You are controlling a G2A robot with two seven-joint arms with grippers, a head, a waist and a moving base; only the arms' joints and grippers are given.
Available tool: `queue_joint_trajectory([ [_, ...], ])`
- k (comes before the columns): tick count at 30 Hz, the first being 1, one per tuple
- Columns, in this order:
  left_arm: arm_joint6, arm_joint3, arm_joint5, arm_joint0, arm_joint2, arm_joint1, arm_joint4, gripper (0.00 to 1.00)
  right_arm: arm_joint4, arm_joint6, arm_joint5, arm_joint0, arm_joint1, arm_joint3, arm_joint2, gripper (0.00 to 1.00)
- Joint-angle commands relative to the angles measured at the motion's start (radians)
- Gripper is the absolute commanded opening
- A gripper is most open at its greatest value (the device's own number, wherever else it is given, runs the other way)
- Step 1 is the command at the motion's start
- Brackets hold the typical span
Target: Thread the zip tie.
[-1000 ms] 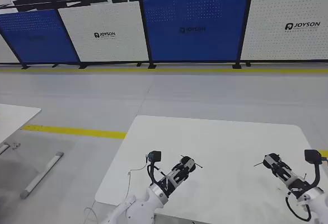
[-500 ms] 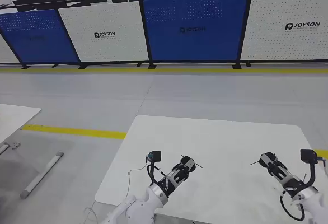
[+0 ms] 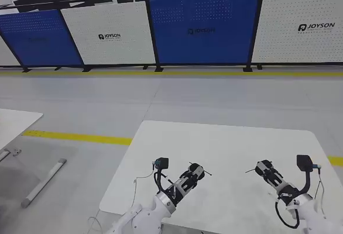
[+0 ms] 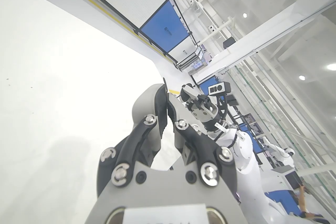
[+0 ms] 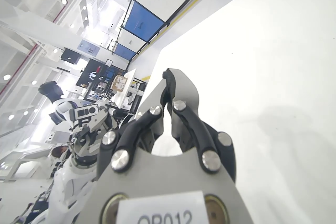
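Two robot arms over a white counter: lower centre, the left end effector pinches the thin black zip tie; lower right, well apart, the right end effector is clamped tight, load unclear; threading looks unstarted, next needing the tips brought together and aligned.

I see the zip tie as a thin black strip pinched between the closed fingers of the left gripper — its ends poke out on both sides of the tips. From above it reads as a fine whisker sticking out towards the other arm. The right gripper, fingers pressed together, holds a similar thin black strand pointing back at the left one — whether that's a second tie I can't tell. The two ends are well apart.
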Motion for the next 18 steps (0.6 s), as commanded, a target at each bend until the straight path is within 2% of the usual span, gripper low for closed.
queue_joint_trajectory([
  [1, 0.0, 0.0, 0.0, 0.0, 0.0, 0.0, 0.0, 0.0, 0.0, 0.0, 0.0, 0.0, 0.0, 0.0, 0.0, 0.0],
  [11, 0.008, 0.003, 0.005, -0.004, -0.002, 0.0, 0.016, 0.0, 0.0, 0.0, 0.0, 0.0, 0.0, 0.0, 0.0, 0.0],
  [13, 0.032, 0.007, 0.029, -0.019, 0.018, -0.004, 0.067, 0.0, 0.0, 0.0, 0.0, 0.0, 0.0, 0.0, 0.0, 0.0],
  [16, 0.025, 0.015, 0.053, -0.05, 0.052, -0.011, 0.09, 0.0, 0.0, 0.0, 0.0, 0.0, 0.0, 0.0, 0.0, 0.0],
  [18, 0.004, 0.04, 0.068, -0.074, 0.074, -0.014, 0.127, 0.0, 0.0, 0.0, 0.0, 0.0, 0.0, 0.0, 0.0, 0.0],
])
